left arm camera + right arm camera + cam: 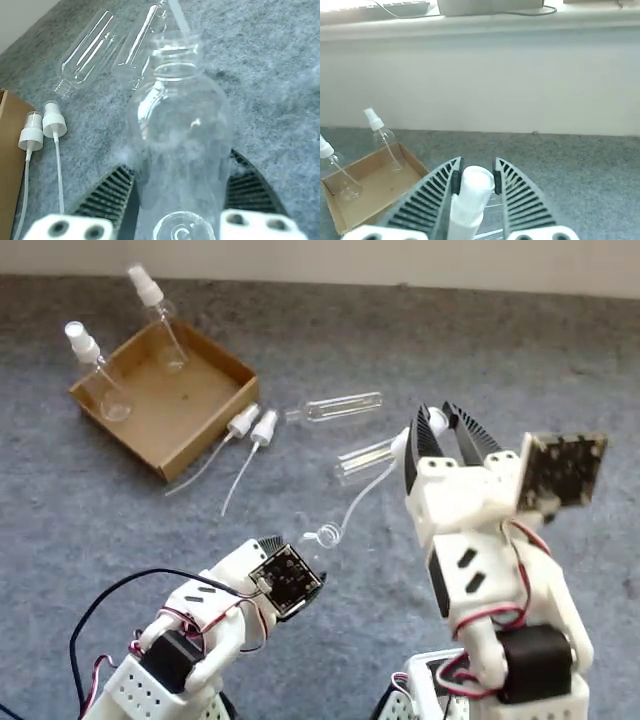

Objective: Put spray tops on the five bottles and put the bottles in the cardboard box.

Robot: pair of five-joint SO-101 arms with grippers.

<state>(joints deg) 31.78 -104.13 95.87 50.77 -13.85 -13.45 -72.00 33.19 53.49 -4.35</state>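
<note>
On the grey counter (560, 360), the left fingers (122, 182) are clamping the body of a clear open bottle (180, 125), and its neck is pointing away from the wrist. The right fingers (502, 172) are clamping a white spray top (470, 195). Its thin tube (360, 495) is trailing down to the held bottle's mouth. Seen from the left wrist, the tube is showing at that bottle's mouth. Whether it is entering the neck cannot be told.

Two more open bottles are lying on their sides, near each other, between the cardboard box (170, 410) and the right arm. These are the far bottle (340, 407) and the near bottle (365, 457). The near bottle's end is lying under the right fingers in the high view.

Two loose spray tops are lying side by side just beside the box wall: the first loose top (243, 421) and the second loose top (264, 427). Their tubes are trailing toward the arms.

The box is sitting at the far left of the counter. Two bottles with spray tops already fitted are standing upright in it: the left capped bottle (100, 380) and the rear capped bottle (160, 320).
</note>
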